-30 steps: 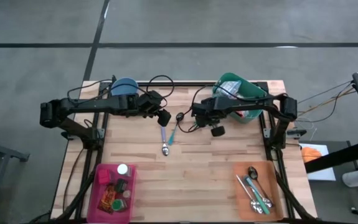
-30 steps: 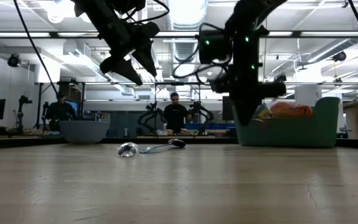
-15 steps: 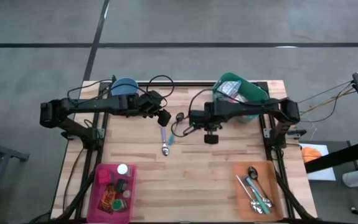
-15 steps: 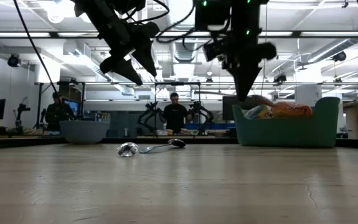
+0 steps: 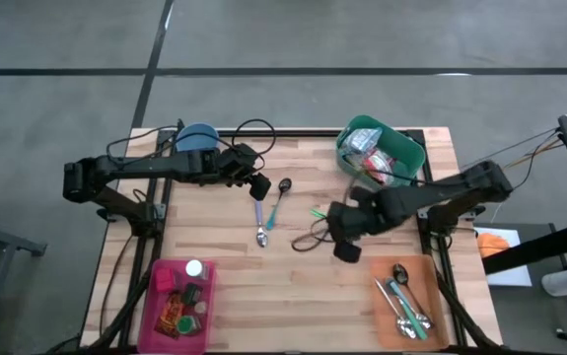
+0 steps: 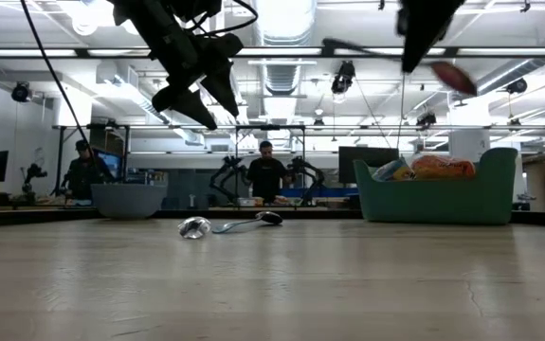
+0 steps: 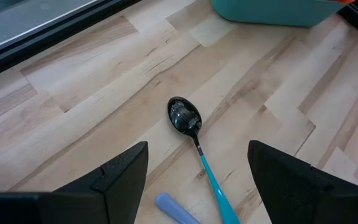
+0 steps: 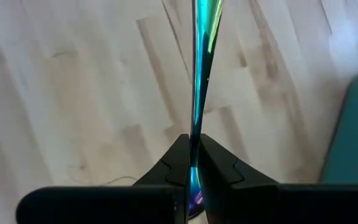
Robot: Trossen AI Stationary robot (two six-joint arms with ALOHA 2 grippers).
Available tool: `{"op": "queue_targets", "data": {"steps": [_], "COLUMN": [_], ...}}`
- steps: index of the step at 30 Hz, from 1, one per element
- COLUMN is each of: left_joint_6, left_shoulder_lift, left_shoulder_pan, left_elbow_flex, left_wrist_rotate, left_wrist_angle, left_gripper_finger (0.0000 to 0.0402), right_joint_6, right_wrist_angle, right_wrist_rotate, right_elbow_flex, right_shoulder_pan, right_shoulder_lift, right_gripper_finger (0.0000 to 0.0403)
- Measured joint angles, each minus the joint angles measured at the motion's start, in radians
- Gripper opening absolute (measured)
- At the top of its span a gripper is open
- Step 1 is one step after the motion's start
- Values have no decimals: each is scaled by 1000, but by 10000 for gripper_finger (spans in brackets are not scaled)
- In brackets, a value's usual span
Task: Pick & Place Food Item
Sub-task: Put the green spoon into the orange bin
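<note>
Low view, who has what?
— Right gripper [image 5: 345, 250] is clamped on an iridescent utensil [image 8: 198, 74], mid-carry; I'd guess orange tray [image 5: 439, 330] next. Left gripper [image 5: 260, 188] hangs wide above spoons [image 5: 271, 212].

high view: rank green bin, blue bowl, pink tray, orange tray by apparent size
1-2. Pink tray and orange tray, largest: they look about alike, so no ranking between them.
3. Green bin.
4. Blue bowl, smallest, partly hidden by the left arm.
</note>
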Motion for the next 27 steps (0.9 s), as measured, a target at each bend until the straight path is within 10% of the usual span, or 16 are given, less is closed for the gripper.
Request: {"op": "queue_targets", "data": {"steps": [27], "left_joint_6": [0], "left_shoulder_lift": [0], "left_shoulder_pan": [0], "left_elbow_flex": [0], "left_wrist_rotate": [0], "left_wrist_angle": [0], "left_gripper_finger": [279], "right_joint_6": [1295], "right_wrist_angle": [-151], "right_wrist_rotate": [8], "right_elbow_flex": [-1], "right_shoulder_pan": [629], "right_shoulder_lift": [62], "right_gripper_finger": [15]}}
